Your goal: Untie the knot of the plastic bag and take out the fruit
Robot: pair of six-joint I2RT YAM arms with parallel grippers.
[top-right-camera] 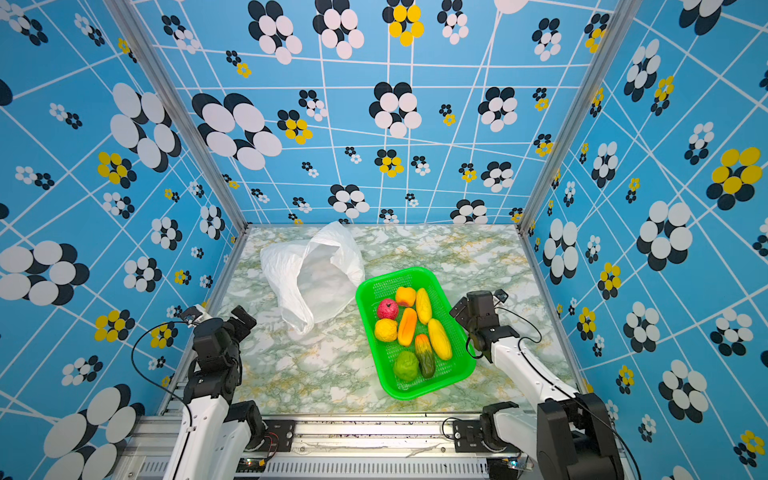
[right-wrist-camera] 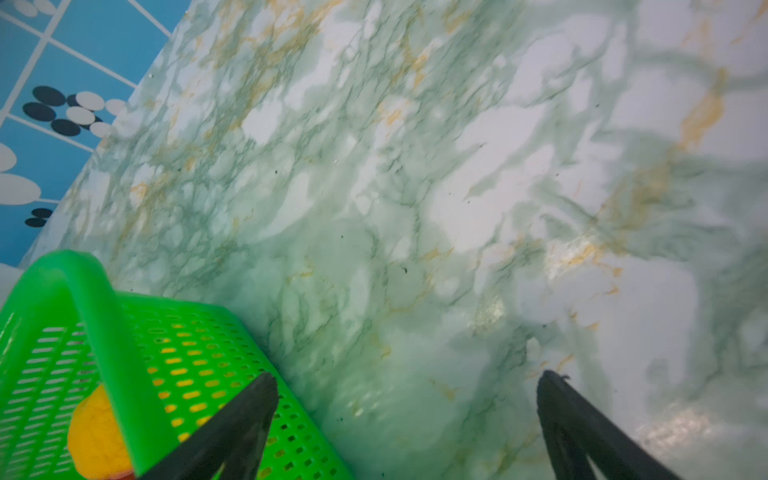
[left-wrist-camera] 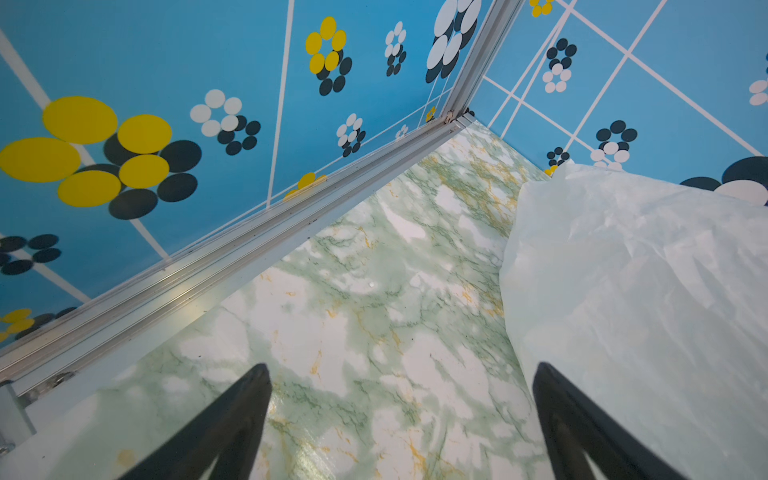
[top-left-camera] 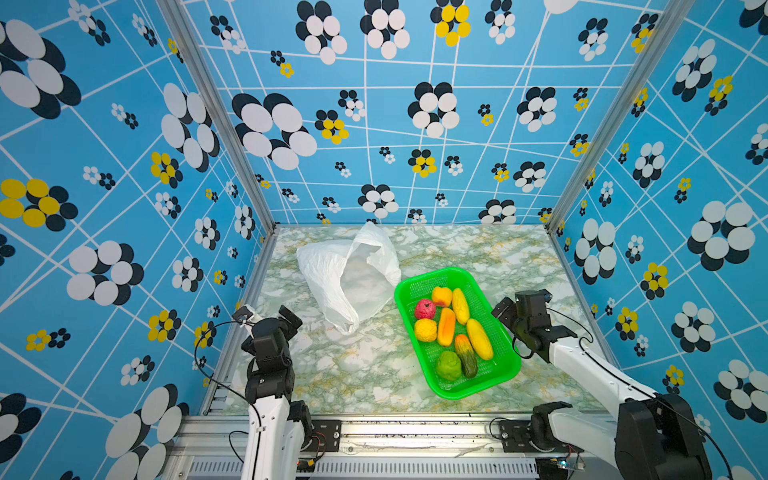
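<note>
Green-veined marble-print worktop (top-left-camera: 365, 374) in both top views carries the thin crinkly white plastic bag (top-left-camera: 353, 270), mouth gaping, no knot visible, up-right of the nearer left arm's jaws, while the small toy fruits (top-left-camera: 446, 328) lie in the green mesh plastic basket (top-left-camera: 428, 277) just left of the right arm's jaws. Left wrist view: jaws spread wide, empty, bag (left-wrist-camera: 644, 291) at frame right. Right wrist view: jaws equally wide, holding nothing, basket (right-wrist-camera: 95, 291) at lower left.

White link shells on left arm (top-left-camera: 270, 428) & right arm (top-left-camera: 582, 365), w/ black joint housings, black mount plates (top-left-camera: 328, 434) w/ silver screws at base. Thin black cables (top-left-camera: 196, 351) loop off each, red wires (top-left-camera: 319, 442) by left base. Black fingers on left tool (left-wrist-camera: 401, 365) & right tool (right-wrist-camera: 407, 374), tapering to narrow tips.
</note>
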